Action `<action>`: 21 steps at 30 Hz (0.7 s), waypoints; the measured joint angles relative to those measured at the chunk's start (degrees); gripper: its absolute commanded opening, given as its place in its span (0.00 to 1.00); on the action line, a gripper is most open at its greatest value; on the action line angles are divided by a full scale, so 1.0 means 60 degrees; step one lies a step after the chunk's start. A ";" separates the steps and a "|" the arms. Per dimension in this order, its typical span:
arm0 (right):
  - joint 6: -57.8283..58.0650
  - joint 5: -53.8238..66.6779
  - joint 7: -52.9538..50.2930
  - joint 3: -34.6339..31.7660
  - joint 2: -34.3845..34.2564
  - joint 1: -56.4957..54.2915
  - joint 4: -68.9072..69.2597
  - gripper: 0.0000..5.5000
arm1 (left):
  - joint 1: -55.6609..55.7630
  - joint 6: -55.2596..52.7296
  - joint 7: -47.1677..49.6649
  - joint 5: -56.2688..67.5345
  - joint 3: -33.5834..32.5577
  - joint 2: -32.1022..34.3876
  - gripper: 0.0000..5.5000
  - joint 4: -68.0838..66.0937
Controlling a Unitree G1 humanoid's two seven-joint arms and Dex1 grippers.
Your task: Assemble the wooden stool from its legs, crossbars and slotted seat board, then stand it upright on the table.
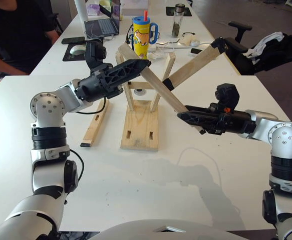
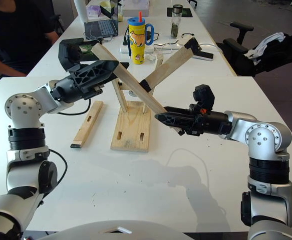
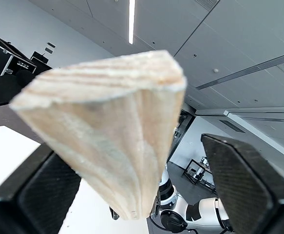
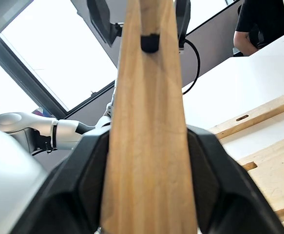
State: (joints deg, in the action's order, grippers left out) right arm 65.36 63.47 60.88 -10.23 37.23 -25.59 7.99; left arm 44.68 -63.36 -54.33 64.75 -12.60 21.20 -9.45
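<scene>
A long wooden leg (image 1: 158,91) slants over the table, held at its low end. My left gripper (image 1: 134,68) is closing on its raised end (image 3: 107,136), and my right gripper (image 1: 187,116) is shut on its low end (image 4: 146,146). A second leg (image 1: 196,60) crosses it at mid-length and rises to the right. Below lies the slotted seat board (image 1: 140,131), flat on the table, with two thin wooden pieces (image 1: 129,97) standing up from its far end. A loose crossbar (image 1: 95,125) lies left of the board.
A yellow cup (image 1: 141,36), a laptop (image 1: 101,25), a bottle (image 1: 178,22) and a mouse (image 1: 77,50) stand on the far table. An office chair (image 1: 241,31) is at the back right. The near half of the white table (image 1: 151,185) is bare.
</scene>
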 measured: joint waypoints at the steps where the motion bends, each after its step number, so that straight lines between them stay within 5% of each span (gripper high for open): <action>1: 0.0007 0.0000 0.0000 0.0000 0.0000 0.0000 0.0000 0.37 | -0.0001 -0.0010 -0.0020 -0.0014 0.0031 0.0011 0.63 0.0016; 11: 0.0063 0.0080 0.0074 0.0001 -0.0001 0.0000 0.0070 0.37 | -0.0008 0.0103 -0.0312 -0.0421 0.0348 0.0145 0.38 0.0022; 17: 0.0005 -0.0040 0.0045 0.0057 0.0008 0.0022 0.0124 0.37 | -0.0009 0.0354 -0.0691 -0.0766 0.0540 0.0313 0.37 -0.0083; 21: -0.0335 -0.0303 -0.0024 0.0077 -0.0009 0.0023 0.0061 0.51 | -0.0016 0.0516 -0.0885 -0.1113 0.0661 0.0396 0.37 -0.0254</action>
State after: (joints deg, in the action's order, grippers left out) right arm 63.35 61.65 60.74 -9.76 37.17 -25.45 8.35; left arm 44.58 -60.27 -59.64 58.07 -8.64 23.58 -10.97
